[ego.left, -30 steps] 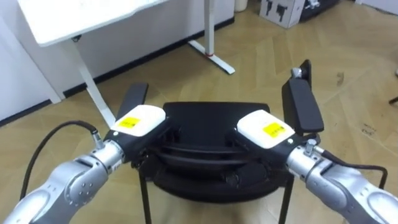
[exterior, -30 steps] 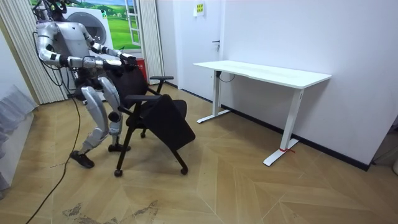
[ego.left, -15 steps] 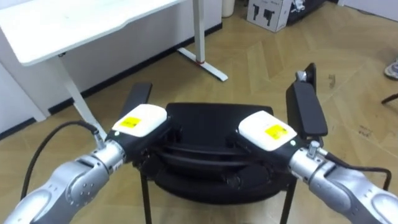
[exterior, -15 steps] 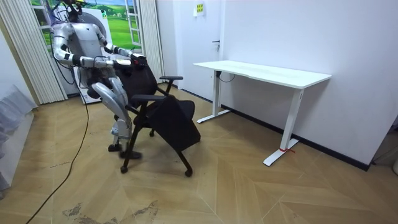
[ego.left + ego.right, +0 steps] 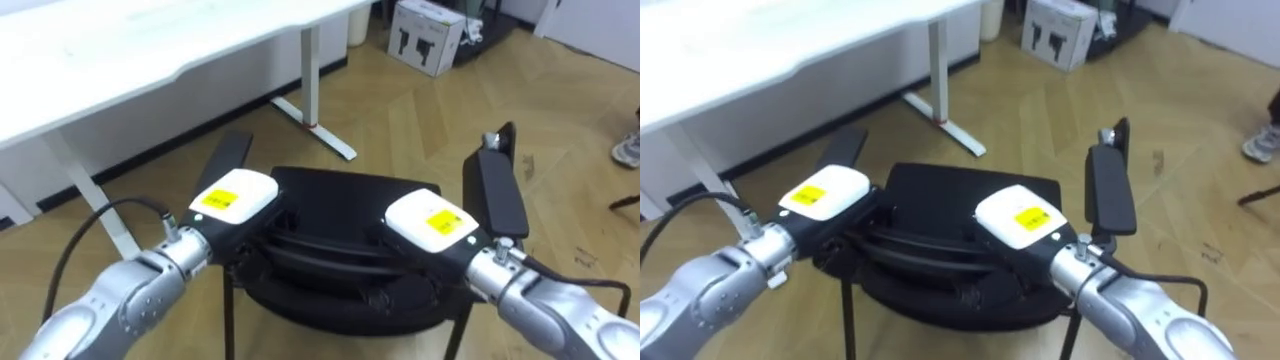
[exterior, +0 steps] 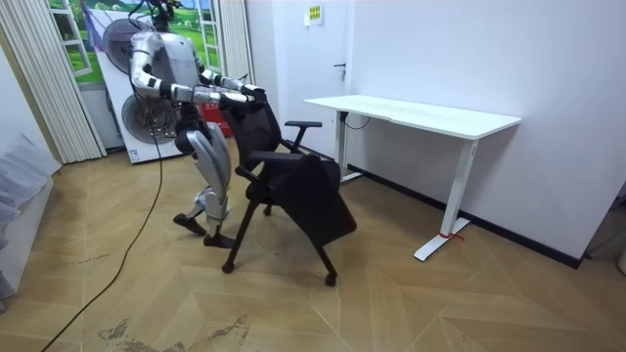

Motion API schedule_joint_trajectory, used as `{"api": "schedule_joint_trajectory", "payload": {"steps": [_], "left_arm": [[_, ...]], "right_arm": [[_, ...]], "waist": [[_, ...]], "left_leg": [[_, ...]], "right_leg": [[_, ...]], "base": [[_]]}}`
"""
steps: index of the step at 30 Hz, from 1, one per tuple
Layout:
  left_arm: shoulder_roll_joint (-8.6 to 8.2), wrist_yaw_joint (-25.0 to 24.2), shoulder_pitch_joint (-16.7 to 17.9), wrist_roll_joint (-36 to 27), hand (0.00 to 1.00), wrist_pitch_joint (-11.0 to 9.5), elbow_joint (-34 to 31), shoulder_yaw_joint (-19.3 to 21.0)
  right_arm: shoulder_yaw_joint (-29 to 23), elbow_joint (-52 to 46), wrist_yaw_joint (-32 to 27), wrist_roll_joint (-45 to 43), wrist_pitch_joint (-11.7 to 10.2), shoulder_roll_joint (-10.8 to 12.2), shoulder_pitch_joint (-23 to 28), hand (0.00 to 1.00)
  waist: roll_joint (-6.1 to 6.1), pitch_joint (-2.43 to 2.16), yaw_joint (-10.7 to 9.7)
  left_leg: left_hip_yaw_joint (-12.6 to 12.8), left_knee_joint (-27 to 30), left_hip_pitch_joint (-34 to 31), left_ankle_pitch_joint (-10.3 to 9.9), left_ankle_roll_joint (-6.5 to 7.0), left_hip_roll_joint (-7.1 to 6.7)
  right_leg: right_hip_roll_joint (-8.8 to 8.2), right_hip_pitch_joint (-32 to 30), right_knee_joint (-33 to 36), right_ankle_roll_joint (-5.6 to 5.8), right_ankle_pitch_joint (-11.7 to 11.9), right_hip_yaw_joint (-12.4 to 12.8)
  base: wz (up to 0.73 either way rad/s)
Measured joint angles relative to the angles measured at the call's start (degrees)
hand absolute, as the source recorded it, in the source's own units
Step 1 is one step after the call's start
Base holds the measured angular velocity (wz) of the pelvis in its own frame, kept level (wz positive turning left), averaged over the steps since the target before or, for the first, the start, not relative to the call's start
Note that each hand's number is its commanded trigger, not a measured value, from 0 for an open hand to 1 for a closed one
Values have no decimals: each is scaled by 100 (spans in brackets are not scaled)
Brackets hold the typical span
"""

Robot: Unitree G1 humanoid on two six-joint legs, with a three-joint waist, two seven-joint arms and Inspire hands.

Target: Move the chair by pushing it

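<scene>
A pale herringbone wooden floor (image 6: 440, 303) runs through the room, scuffed dark at the near left. A plain white wall (image 6: 489, 49) stands at the far right, with a dark baseboard (image 6: 518, 240) along its foot. In front of it is a white desk (image 6: 421, 112) on white legs with long flat feet. Left of the desk, a white door (image 6: 328, 59) has a small yellow-green sign (image 6: 314, 13) on its upper part. Beige pleated curtains (image 6: 39, 98) hang at the far left beside a window (image 6: 68, 24) showing green. Near them stands a white machine (image 6: 112, 117) with a round front. A white box (image 5: 425, 35) sits on the floor beyond the desk.
</scene>
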Motion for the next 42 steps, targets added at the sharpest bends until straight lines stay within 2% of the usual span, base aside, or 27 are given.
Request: {"api": "schedule_joint_trajectory", "payload": {"steps": [2,3,4,6,8,9,10,11,12,13,17,21,23,24,26,27,28,29,30,31,34,36,38,39,40,41,42], "left_arm": [[18,125,-21,23,100,-15,-5,0],[22,176,-75,87,100,-5,-3,0],[8,176,-130,100,100,20,24,0],[-101,188,-162,143,100,9,140,0],[-200,188,-161,187,100,11,168,0],[-215,208,-161,179,100,-1,123,5],[-220,210,-164,150,100,-31,44,49],[-208,211,-179,154,100,-28,12,72],[-207,234,-197,246,100,-11,9,137],[-229,227,-319,367,100,1,11,156],[-295,225,-408,362,100,50,22,167],[-413,236,-315,320,100,67,16,209],[-423,235,-316,287,100,71,13,212],[-437,234,-316,231,100,73,11,210],[-440,233,-314,196,100,56,13,197],[-444,214,-312,199,100,89,19,147],[-435,205,-285,199,100,108,22,101],[-429,216,-263,203,100,113,22,75],[-407,224,-259,208,100,159,22,-24],[-384,254,-260,207,100,180,18,-85],[-319,261,-279,207,100,220,66,-84],[-301,253,-283,181,100,206,76,-86],[-252,241,-279,85,100,189,86,-109],[-180,233,-275,-56,100,124,85,-98],[-197,237,-260,-106,100,64,129,-41],[-248,235,-262,-65,100,101,144,-44],[-282,232,-283,-38,100,104,172,-44]], "right_arm": [[-4,-1,-61,0,29,19,-7,100],[-4,2,-83,-2,128,88,-10,100],[-5,6,-105,-18,213,140,-26,100],[-5,10,-116,-21,314,151,-29,100],[-48,-34,-107,-13,270,68,-17,100],[-68,-141,-86,6,251,-51,-14,100],[-108,-281,-51,101,227,-212,-14,100],[-135,-276,-50,153,219,-205,-12,100],[-152,-290,-40,117,309,-38,21,100],[-203,-363,-35,5,394,4,14,100],[-367,-513,30,-30,469,8,14,100],[-505,-715,199,-207,471,-65,37,100],[-578,-759,245,-213,438,-74,37,100],[-599,-827,306,-212,435,-87,23,100],[-626,-847,342,-207,353,-143,23,100],[-627,-831,383,-211,305,-169,34,100],[-632,-778,386,-224,268,-133,76,100],[-632,-748,385,-239,250,-112,99,100],[-665,-685,377,-284,213,-64,191,100],[-726,-628,335,-384,161,11,267,100],[-736,-499,231,-493,142,204,246,100],[-765,-472,224,-505,47,200,236,100],[-763,-455,226,-483,-11,194,235,100],[-763,-460,215,-443,-42,205,225,100],[-778,-458,186,-397,-65,169,201,100],[-778,-448,189,-402,-44,169,197,100],[-771,-423,197,-405,34,210,192,100]], "waist": [[-64,14,49],[-142,45,51],[-191,68,52],[-232,83,55],[-239,82,29],[-211,63,50],[-128,30,46],[-216,44,8],[-463,5,-66],[-480,-8,-49],[-303,-33,-9],[-271,-29,44],[-261,-36,39],[-267,-32,43],[-334,-23,26],[-312,-29,21],[-311,-30,19],[-310,-29,8],[-301,-28,-15],[-273,-22,-10],[-180,32,72],[-151,48,33],[-184,76,63],[-202,84,76],[-146,79,65],[-88,52,89],[-19,27,160]], "left_leg": [[-22,608,-449,-146,339,322],[-66,846,-837,-349,420,647],[-125,842,-1277,-399,394,900],[-247,303,-1727,-406,330,1033],[-197,-973,-1864,-295,236,994],[-154,-2072,-1792,33,235,959],[-156,-3046,-1717,590,148,878],[-78,-3090,-1640,417,391,803],[-66,-3136,-1547,386,410,520],[-92,-3140,-1587,256,452,391],[-31,-3117,-1587,8,535,252],[3,-3116,-1332,-279,600,-74],[40,-3092,-1273,-398,650,-194],[149,-3105,-1212,-470,707,-246],[301,-3124,-1028,-536,795,-396],[282,-3187,-883,-587,846,-450],[244,-3342,-684,-591,868,-495],[178,-3431,-575,-597,882,-485],[34,-3556,-379,-618,916,-490],[-221,-3569,-288,-683,938,-471],[-612,-3492,-108,-929,884,-466],[-824,-3300,-95,-1150,857,-484],[-920,-3015,-15,-1429,807,-490],[-1035,-2666,-73,-1710,795,-493],[-1136,-2214,-235,-1973,656,-442],[-1149,-2152,-258,-2021,598,-348],[-1102,-2219,-243,-2026,551,-180]], "right_leg": [[34,135,-25,-12,-139,21],[26,233,-29,-16,-240,20],[-22,326,-42,10,-326,36],[-187,503,-35,119,-488,127],[-380,636,-3,267,-685,182],[-433,633,135,365,-875,277],[-464,640,430,467,-1161,334],[-541,613,568,529,-1316,343],[-766,627,660,695,-1493,350],[-795,637,519,788,-1480,394],[-890,910,-105,948,-1292,420],[-1231,1379,-476,1057,-1265,279],[-1402,1312,11,1078,-1274,202],[-1551,1061,720,1159,-1221,206],[-1769,555,1854,1156,-841,451],[-1796,344,2384,1071,-371,574],[-1797,217,2698,1035,172,640],[-1779,183,2815,1012,465,671],[-1699,122,3005,1070,1086,687],[-1568,-37,3271,1017,1161,751],[-1175,-953,3805,815,299,794],[-1035,-1349,3366,810,79,765],[-1033,-1516,2419,850,2,822],[-970,-1487,1464,934,68,1031],[-858,-1416,1240,831,26,986],[-781,-1388,1199,858,-10,927],[-745,-1287,1036,771,27,706]], "base": [[-4],[0],[0],[-14],[-16],[-21],[-17],[12],[22],[15],[-2],[7],[14],[21],[24],[20],[17],[28],[30],[25],[9],[42],[38],[41],[37],[26],[29]]}}
